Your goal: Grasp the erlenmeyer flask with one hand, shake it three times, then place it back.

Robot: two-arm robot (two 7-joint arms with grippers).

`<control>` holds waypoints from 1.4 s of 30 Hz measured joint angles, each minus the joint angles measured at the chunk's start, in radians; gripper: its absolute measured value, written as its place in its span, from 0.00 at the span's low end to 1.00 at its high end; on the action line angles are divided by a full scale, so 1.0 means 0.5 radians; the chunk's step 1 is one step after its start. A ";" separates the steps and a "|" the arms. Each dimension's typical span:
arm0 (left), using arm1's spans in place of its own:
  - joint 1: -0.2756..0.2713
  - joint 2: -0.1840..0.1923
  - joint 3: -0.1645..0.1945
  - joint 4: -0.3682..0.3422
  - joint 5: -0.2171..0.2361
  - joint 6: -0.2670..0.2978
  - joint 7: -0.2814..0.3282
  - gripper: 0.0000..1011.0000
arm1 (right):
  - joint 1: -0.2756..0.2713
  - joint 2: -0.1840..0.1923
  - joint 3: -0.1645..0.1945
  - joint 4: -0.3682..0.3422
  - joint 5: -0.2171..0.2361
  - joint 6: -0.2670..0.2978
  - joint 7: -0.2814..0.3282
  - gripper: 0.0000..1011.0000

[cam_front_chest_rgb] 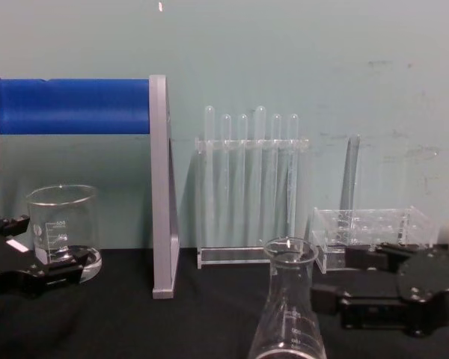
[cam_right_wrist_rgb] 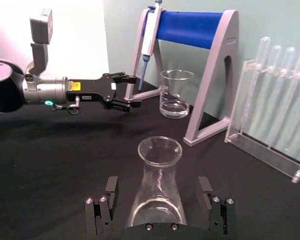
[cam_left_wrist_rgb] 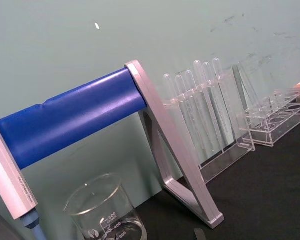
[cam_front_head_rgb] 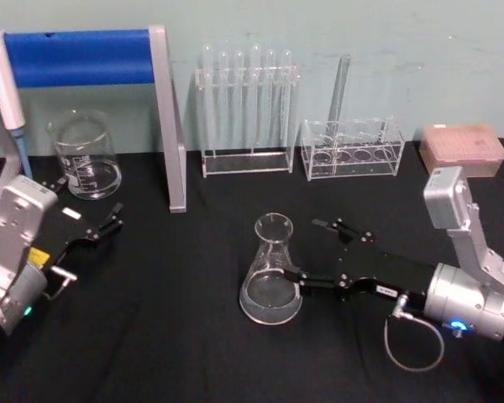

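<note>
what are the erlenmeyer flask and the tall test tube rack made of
Erlenmeyer flask: looks like clear glass, glossy; see-through walls, bright highlights, flared rim. Tall test tube rack: probably clear acrylic, though glass cannot be ruled out; flat transparent panels with whitish edges.

This is a laboratory: on a black table [cam_front_head_rgb: 176,336] against a pale green wall [cam_front_head_rgb: 403,50] stands a grey stand with a blue bar [cam_front_head_rgb: 76,57], a pipette [cam_front_head_rgb: 4,84] at its left end. A graduated glass beaker [cam_front_head_rgb: 86,155] sits beneath the bar, clear test-tube racks [cam_front_head_rgb: 248,113] stand to the stand's right, and an erlenmeyer flask [cam_front_head_rgb: 271,273] stands in front of it, to the right.
</note>
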 joint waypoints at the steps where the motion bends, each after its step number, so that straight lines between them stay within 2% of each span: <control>1: 0.000 0.000 0.000 0.000 0.000 0.000 0.000 0.99 | 0.009 -0.007 -0.006 0.011 0.004 0.004 0.005 0.99; 10: 0.000 0.000 0.000 0.000 0.000 0.000 0.000 0.99 | 0.128 -0.085 -0.081 0.154 0.015 0.015 0.049 0.99; 22: 0.000 0.000 0.000 0.000 0.000 0.000 0.000 0.99 | 0.285 -0.180 -0.166 0.350 -0.058 -0.066 0.106 0.99; 42: 0.000 0.000 0.000 0.000 0.000 0.000 0.000 0.99 | 0.329 -0.199 -0.191 0.403 -0.037 -0.043 0.146 0.99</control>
